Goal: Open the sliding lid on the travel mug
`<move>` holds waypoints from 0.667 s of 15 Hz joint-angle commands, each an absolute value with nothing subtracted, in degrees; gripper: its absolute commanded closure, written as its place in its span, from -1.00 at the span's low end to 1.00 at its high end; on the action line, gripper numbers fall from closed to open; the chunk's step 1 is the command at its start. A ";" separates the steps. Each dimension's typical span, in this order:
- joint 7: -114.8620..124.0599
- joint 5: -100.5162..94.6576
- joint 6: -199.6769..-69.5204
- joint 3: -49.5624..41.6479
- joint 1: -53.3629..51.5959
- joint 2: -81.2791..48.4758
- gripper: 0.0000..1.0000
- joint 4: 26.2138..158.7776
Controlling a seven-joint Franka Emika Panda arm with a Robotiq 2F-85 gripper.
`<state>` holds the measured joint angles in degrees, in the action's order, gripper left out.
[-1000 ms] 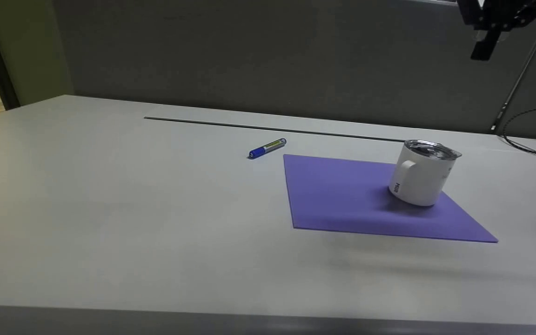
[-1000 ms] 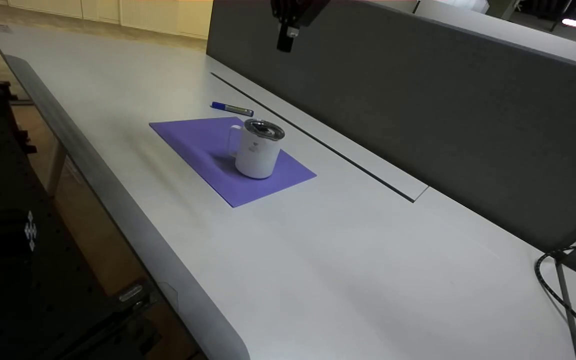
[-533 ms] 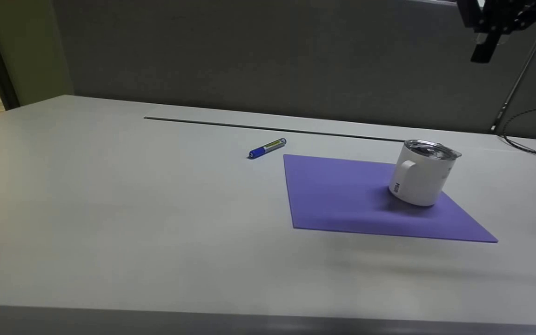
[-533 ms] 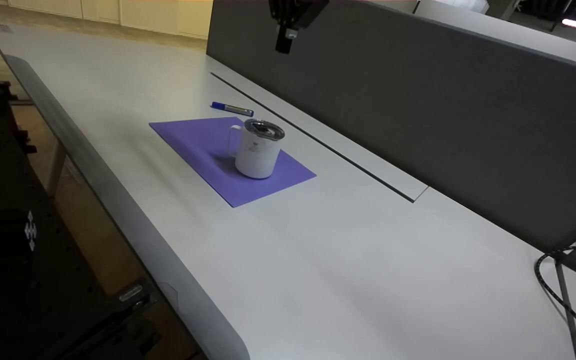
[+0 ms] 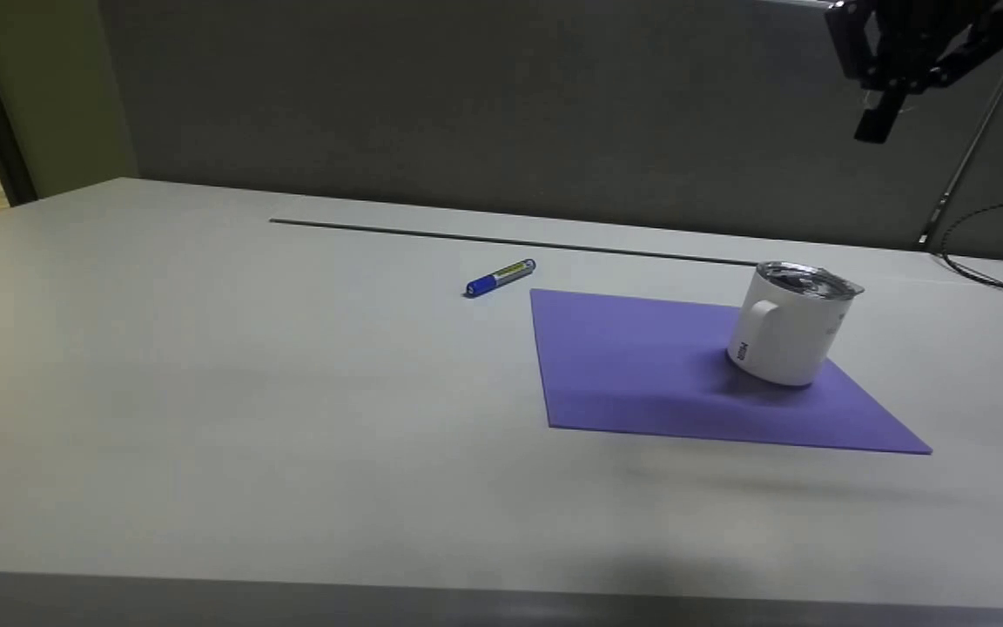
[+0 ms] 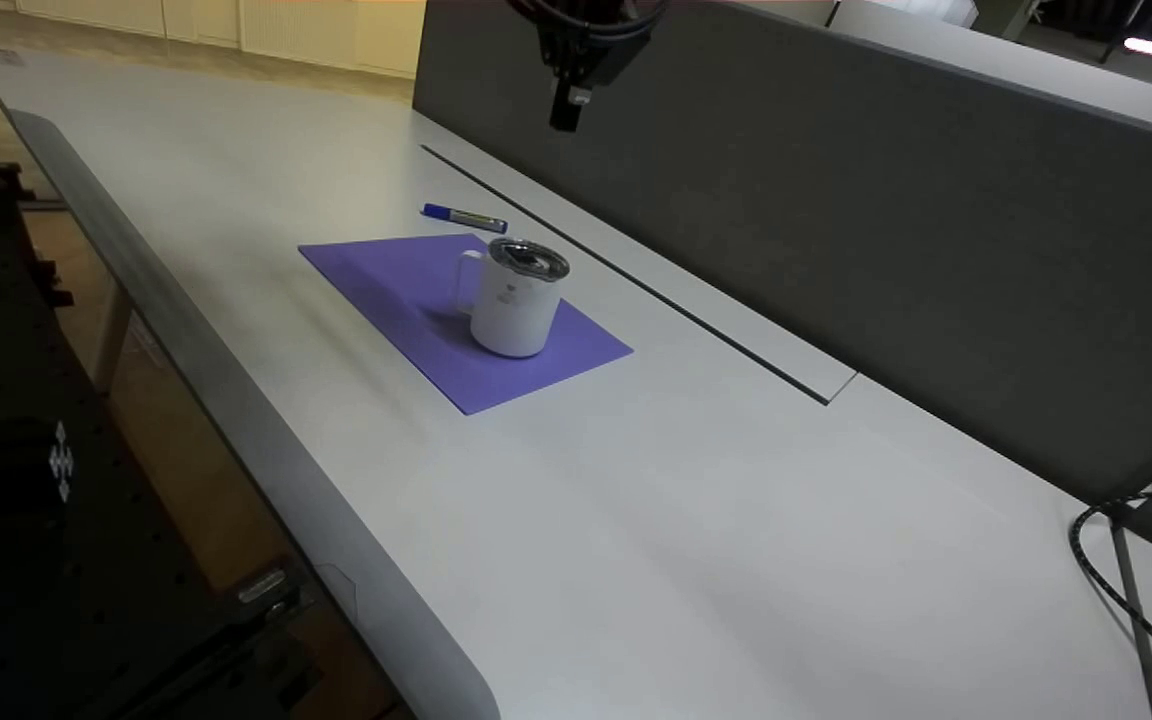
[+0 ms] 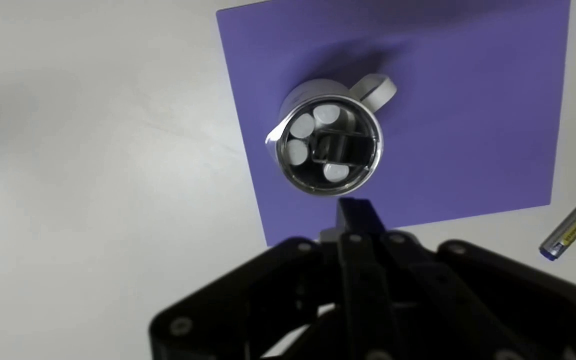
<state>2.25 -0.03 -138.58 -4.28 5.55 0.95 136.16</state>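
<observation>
your gripper (image 7: 355, 207): clenched, higher than mug (image 5: 790, 329), apart from it | lid (image 6: 528, 259): seated on mug | mat (image 5: 628, 361): under mug, which stands upright | marker (image 5: 501, 278): well apart from mug

The fingers (image 7: 361, 216) are black, with blunt, square-cut tips. Black linkage bars (image 7: 243, 286) with rounded ends flank them to left and right, dotted with round, pale screw heads (image 7: 181, 326). In an exterior view a small light-grey patch (image 6: 579, 96) stands out near the fingers, and dark cables (image 6: 621, 30) curve in loops above it.
</observation>
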 commanded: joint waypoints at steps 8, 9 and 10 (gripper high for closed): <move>1.90 5.17 -143.19 -5.73 6.69 -10.75 1.00 136.71; 1.77 5.00 -144.57 -5.81 6.80 -11.39 1.00 136.78; 1.26 5.13 -147.00 -5.82 6.92 -12.05 1.00 137.06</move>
